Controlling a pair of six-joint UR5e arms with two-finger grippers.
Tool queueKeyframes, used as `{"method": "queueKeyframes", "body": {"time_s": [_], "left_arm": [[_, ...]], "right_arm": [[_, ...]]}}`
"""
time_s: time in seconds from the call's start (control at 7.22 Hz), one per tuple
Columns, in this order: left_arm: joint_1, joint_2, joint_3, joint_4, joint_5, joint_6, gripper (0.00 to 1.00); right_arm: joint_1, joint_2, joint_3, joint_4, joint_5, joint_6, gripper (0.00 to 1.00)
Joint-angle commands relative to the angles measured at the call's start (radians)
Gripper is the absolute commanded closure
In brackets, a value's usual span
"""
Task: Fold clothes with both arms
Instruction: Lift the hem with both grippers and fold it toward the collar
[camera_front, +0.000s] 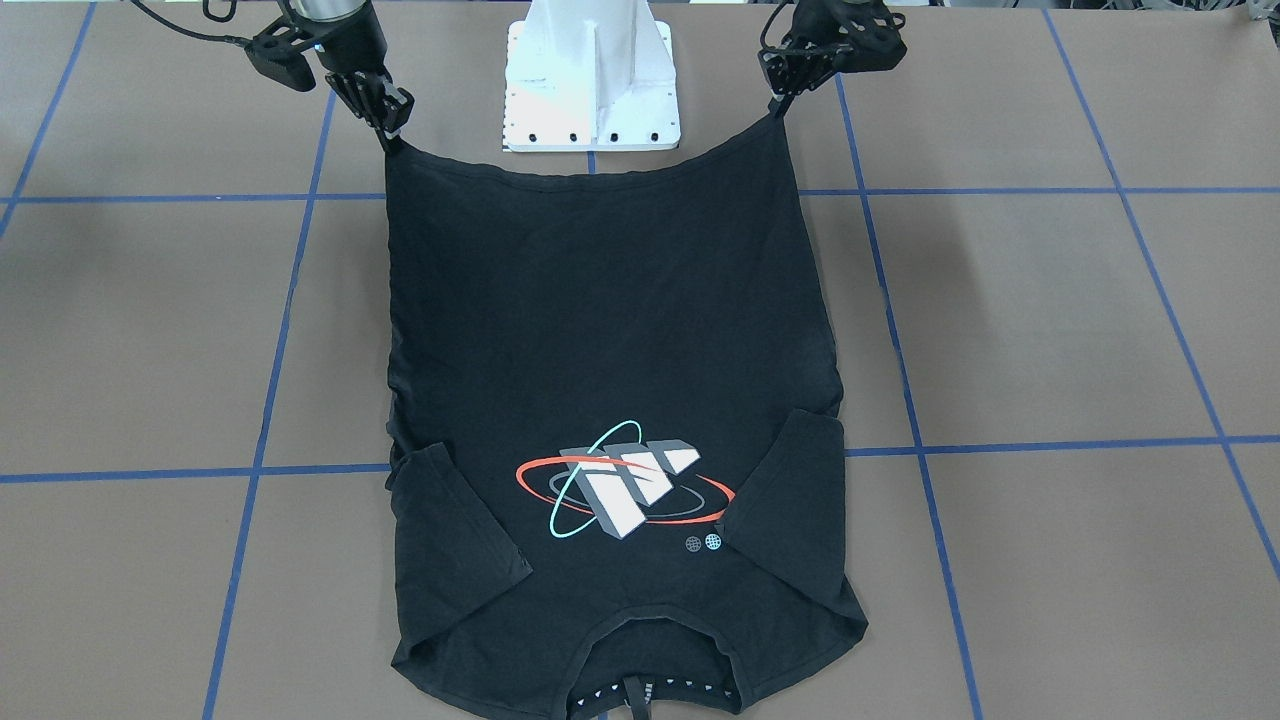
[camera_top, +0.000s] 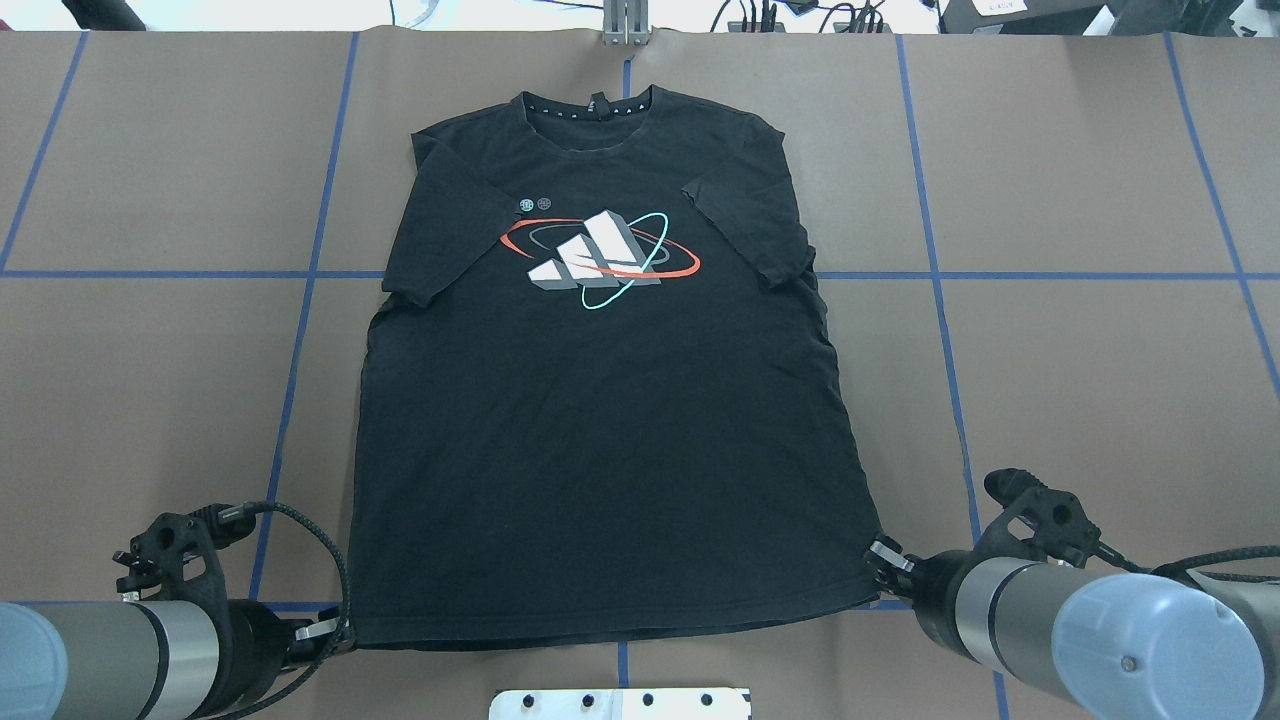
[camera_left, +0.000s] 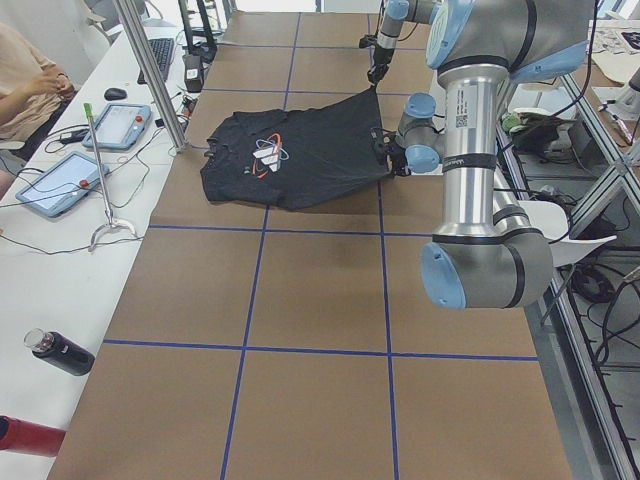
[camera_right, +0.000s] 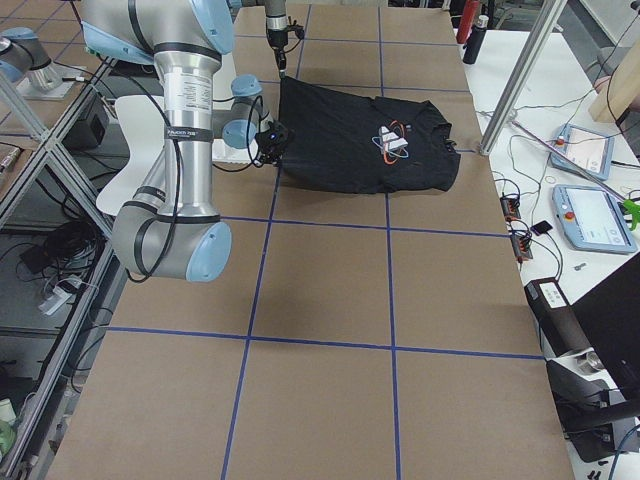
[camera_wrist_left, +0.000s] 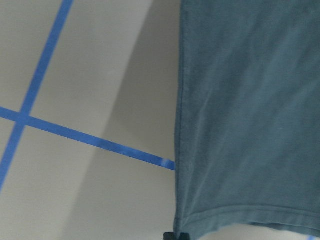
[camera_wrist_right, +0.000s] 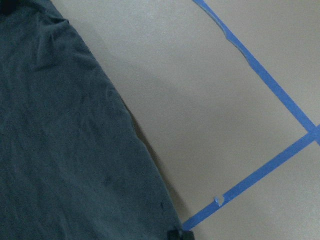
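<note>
T-shirt (camera_top: 610, 430) lying logo-up on table (camera_top: 1100, 380), collar pointing away from robot. Left gripper (camera_top: 335, 632) and right gripper (camera_top: 882, 560) each pinching a hem corner. Cloth behaving light and limp, sagging between holds; corners looking the soundest purchase

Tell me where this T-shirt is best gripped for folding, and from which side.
The two hem corners nearest the robot, from the outer sides: the T-shirt lies spread, collar far, and the left gripper and right gripper pinch those corners.
</note>
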Motion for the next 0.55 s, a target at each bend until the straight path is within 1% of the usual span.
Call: {"method": "queueKeyframes", "body": {"time_s": [0.0,0.14,0.28,0.42], "left_arm": [[-0.212,-0.117,0.008,0.003,-0.127,0.140,1.00],[-0.340,-0.136,0.046,0.002,-0.206,0.219,1.00],[-0.403,-0.199,0.126,0.001,-0.208,0.311,1.00],[-0.483,-0.255,0.201,0.001,-0.214,0.374,1.00]], "right_arm": [[0.185,0.206,-0.083,-0.145,0.159,-0.103,1.00],[0.290,0.331,-0.160,-0.250,0.228,-0.189,1.00],[0.371,0.390,-0.217,-0.277,0.261,-0.266,1.00],[0.445,0.421,-0.269,-0.274,0.305,-0.318,1.00]]}}
